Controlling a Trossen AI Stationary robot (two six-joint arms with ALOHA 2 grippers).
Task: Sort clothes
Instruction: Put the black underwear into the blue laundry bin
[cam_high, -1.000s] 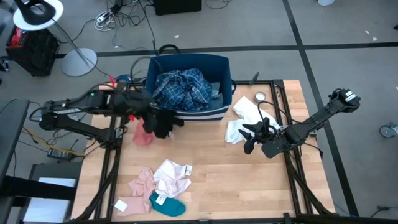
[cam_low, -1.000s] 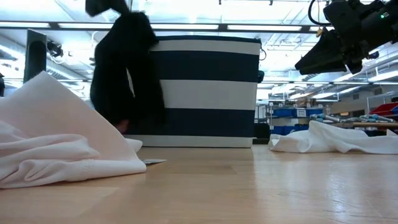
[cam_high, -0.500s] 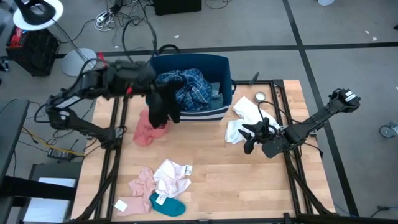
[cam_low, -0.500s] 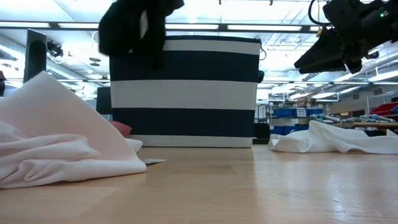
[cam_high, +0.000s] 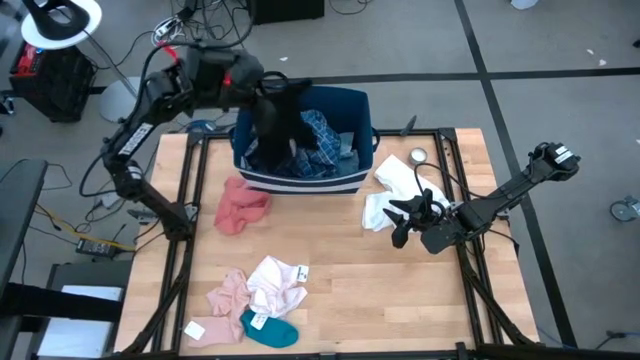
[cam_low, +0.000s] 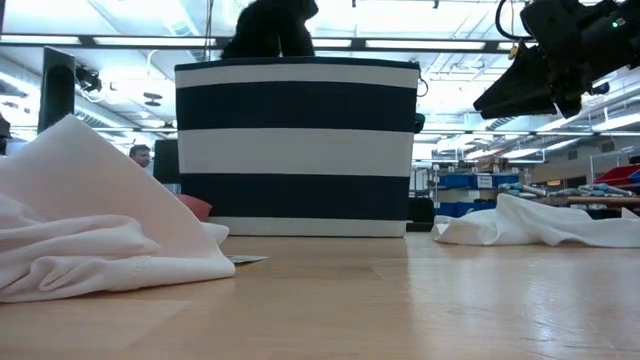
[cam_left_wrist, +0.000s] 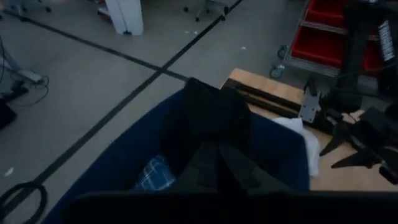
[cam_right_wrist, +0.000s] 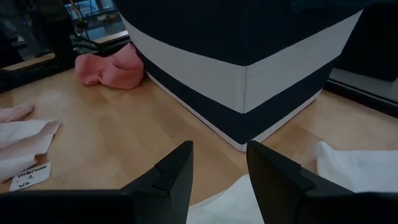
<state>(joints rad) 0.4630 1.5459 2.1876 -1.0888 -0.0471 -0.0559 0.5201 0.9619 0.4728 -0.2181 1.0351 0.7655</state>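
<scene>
A black garment (cam_high: 280, 120) hangs over the dark blue striped bin (cam_high: 352, 100) at the table's far side, with my left gripper (cam_high: 262, 88) shut on it. A blue plaid shirt (cam_high: 322, 135) lies inside the bin. In the low view the black garment (cam_low: 270, 25) shows above the bin's rim (cam_low: 300, 65), and the bin's wall hides its lower part. My right gripper (cam_high: 402, 218) stands open on the table's right, well above a white piece (cam_high: 395, 190). A coral-red piece (cam_high: 240, 205) lies on the table in front of the bin. My left gripper pinches the black garment by a bunched upper part (cam_left_wrist: 214, 134) between its two fingers, coming from the table's left and slanting down. The cloth hangs slack below the fingers over the bin's opening. Whether its lower end rests on the plaid shirt cannot be told.
Pale pink and white pieces (cam_high: 255, 290) and a teal sock (cam_high: 270, 330) lie near the front left. A small round metal tin (cam_high: 418, 156) sits right of the bin. In the right wrist view the bin's corner (cam_right_wrist: 249, 74) stands close ahead, with bare wood before it.
My left gripper has risen and swung from the table's left toward the far edge and over the bin, staying shut on the black garment. The garment has been lifted clear of the table beside the coral-red piece and now hangs over the bin.
</scene>
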